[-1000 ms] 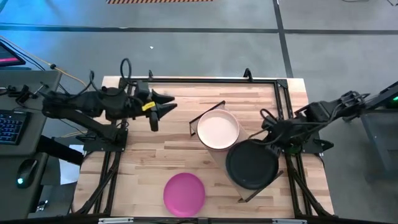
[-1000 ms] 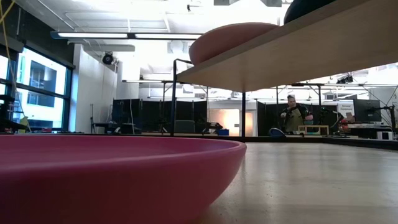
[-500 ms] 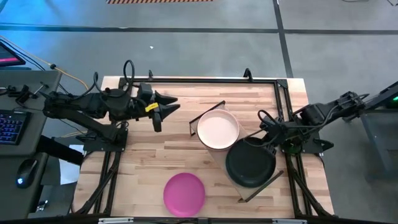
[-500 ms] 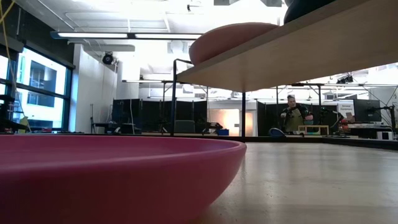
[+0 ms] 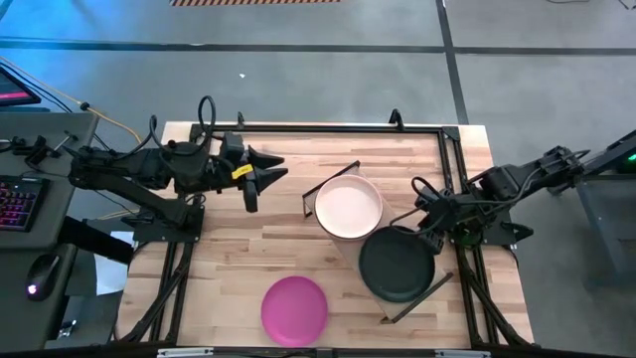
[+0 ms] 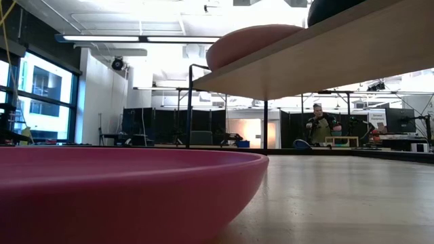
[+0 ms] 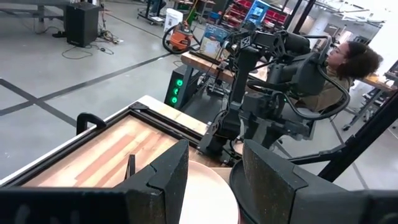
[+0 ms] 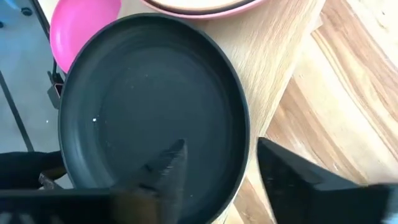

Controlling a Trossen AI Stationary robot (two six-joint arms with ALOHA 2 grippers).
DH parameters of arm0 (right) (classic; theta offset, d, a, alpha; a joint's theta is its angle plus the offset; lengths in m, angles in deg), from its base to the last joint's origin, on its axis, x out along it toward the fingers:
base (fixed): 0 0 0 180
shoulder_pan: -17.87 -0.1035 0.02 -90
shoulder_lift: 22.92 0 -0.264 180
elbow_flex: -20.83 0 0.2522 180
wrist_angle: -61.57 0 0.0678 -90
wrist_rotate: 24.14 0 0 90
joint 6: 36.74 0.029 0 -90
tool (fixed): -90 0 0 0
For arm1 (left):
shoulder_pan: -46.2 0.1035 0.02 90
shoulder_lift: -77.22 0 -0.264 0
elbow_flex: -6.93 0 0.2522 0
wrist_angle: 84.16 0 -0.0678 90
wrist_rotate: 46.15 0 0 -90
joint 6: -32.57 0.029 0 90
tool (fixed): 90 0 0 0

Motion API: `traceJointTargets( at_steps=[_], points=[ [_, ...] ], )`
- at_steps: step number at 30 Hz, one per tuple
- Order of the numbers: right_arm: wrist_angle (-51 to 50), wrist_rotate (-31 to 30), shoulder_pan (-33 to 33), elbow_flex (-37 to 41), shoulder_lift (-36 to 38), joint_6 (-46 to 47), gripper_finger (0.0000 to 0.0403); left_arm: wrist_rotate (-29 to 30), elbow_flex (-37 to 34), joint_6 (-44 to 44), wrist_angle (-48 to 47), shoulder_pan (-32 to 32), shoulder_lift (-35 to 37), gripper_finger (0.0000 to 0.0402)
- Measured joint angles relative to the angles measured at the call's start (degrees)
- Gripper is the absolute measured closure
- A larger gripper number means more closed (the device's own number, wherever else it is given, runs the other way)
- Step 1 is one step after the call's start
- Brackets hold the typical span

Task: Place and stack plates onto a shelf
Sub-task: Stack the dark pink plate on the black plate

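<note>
A black plate (image 5: pixel 397 264) lies on the near right part of the wooden shelf (image 5: pixel 348 249), which stands aslant on the table. Beside it on the shelf a cream plate (image 5: pixel 348 207) sits on a pink one. A magenta plate (image 5: pixel 294 308) rests on the table by the near edge. My right gripper (image 5: pixel 427 232) is open at the black plate's far right rim (image 8: pixel 239 180), one finger over the plate's inside, one outside; I see no touch. My left gripper (image 5: pixel 260 177) hovers open over the table's far left.
The shelf's dark end frames (image 5: pixel 333 177) stand at both its ends. A dark rail (image 5: pixel 318 127) runs along the table's far edge. Bare tabletop (image 5: pixel 238 259) lies left of the shelf. A person (image 6: pixel 322 125) stands in the room beyond the table.
The black plate has come down a little and now lies flat on the shelf board, shifted slightly toward the table's left. My right gripper stays at the plate's far right rim.
</note>
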Motion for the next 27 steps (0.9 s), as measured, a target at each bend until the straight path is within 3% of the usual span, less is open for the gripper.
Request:
traceJointTargets(
  at_steps=[4,7,12,19,27],
  points=[
    [-1.05,0.5,0.0,-1.01,0.71,-1.29,0.0178,-0.36,0.0,2.0,0.0,0.0,0.5,0.0259],
    [-2.63,-0.29,0.0,-3.69,1.54,-1.47,0.0161,-2.11,0.13,4.32,-0.45,0.0,1.39,0.0259],
    [2.32,-8.96,-0.49,-6.89,3.44,-2.06,0.0158,-5.9,-0.31,7.49,0.66,-0.74,2.64,0.0259],
    [17.14,-23.45,-4.03,-3.63,4.14,-10.6,0.0157,-6.5,-12.77,7.13,16.27,-6.5,2.75,0.0259],
    [19.35,-28.49,-6.82,3.44,7.09,-10.95,0.0157,-2.78,-21.88,5.08,29.12,-8.55,3.04,0.0259]
  ],
)
